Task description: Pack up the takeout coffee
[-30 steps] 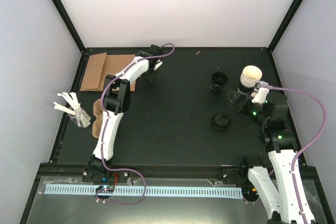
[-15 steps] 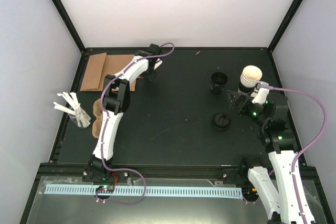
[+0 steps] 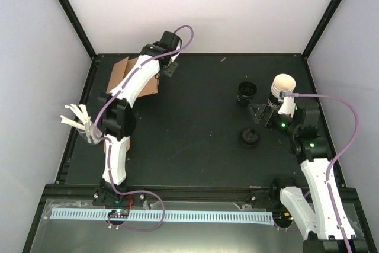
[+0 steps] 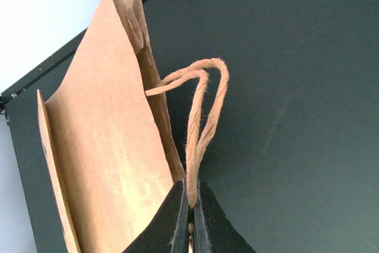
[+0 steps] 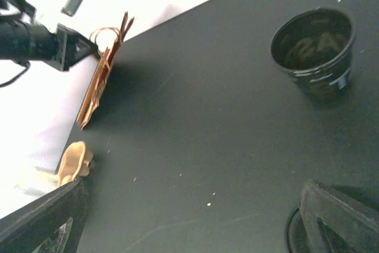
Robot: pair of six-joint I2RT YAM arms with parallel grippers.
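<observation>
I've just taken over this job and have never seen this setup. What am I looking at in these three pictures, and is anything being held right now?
These are two white robot arms mounted side by side, each ending in a two-finger gripper. The wide picture looks down from above and behind them; the other two come from cameras on each wrist. The left gripper is shut on the twisted paper handle of a brown paper bag. The right gripper is open and holds nothing. Near it on the black table stand a black paper cup with a dark inside, a nested stack of cups with a cream inside and a round black lid-like piece.
</observation>
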